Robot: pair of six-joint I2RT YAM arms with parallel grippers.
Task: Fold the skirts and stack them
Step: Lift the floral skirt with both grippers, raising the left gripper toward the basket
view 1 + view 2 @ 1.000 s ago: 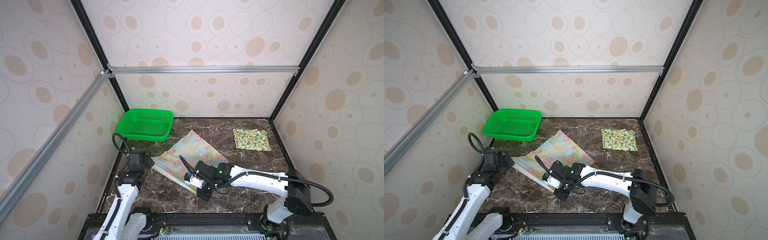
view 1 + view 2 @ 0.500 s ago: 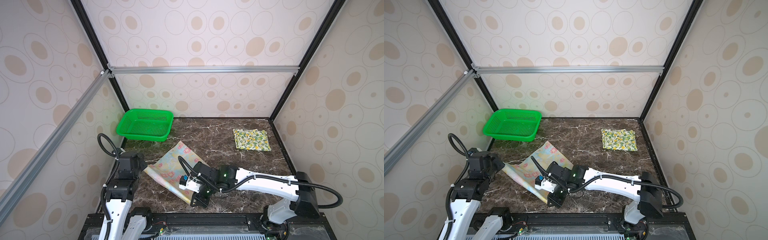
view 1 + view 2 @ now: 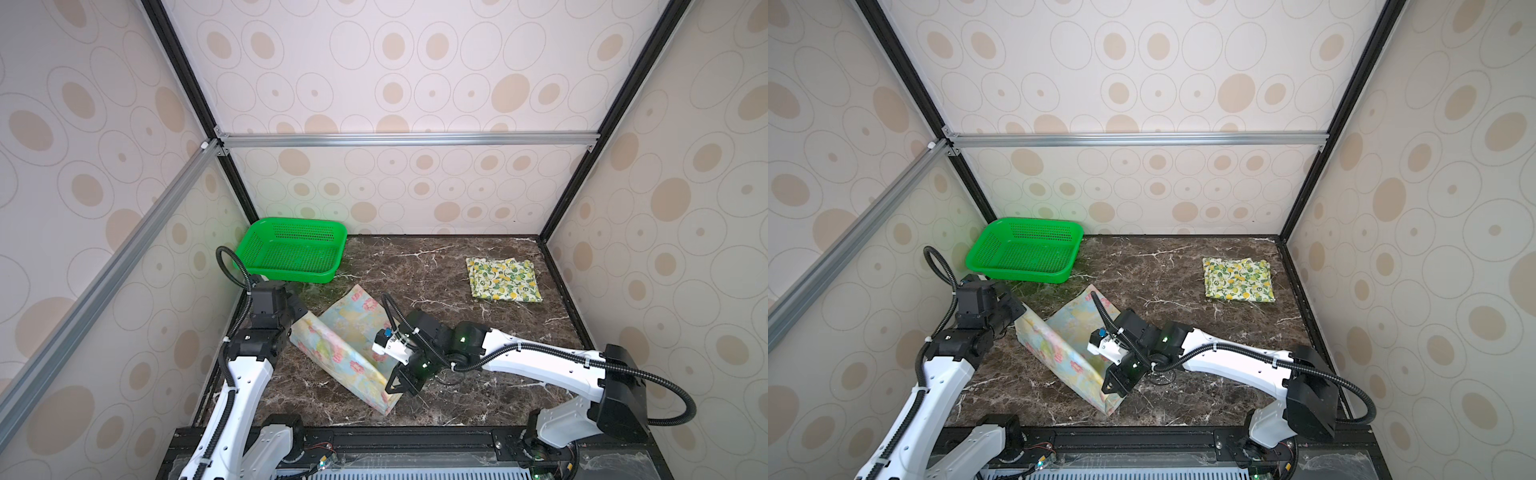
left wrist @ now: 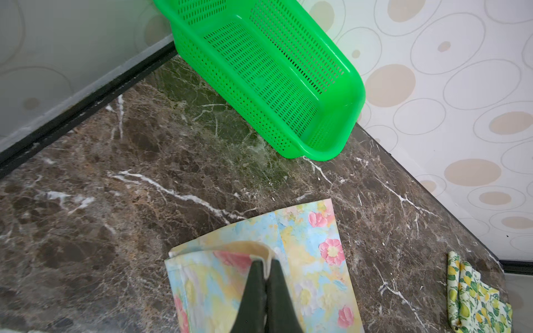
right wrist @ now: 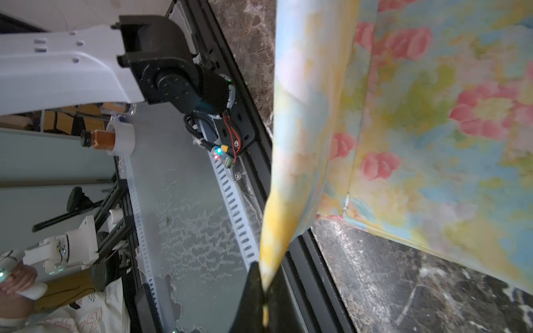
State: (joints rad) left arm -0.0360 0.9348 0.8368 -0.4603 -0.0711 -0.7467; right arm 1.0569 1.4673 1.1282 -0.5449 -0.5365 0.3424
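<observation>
The floral skirt (image 3: 353, 330) had slid nearer, its near edge now raised off the table (image 3: 436, 266) at near left, with the left gripper (image 3: 302, 316) and right gripper (image 3: 395, 387) each clamped on one end of that edge, while the folded lemon skirt (image 3: 503, 279) lay far right.

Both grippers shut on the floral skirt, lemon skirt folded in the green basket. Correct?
Not quite. The lemon skirt is folded, but it lies on the table at the back right, apart from the green basket, as both top views show. The left gripper and right gripper are shut on the floral skirt.
</observation>
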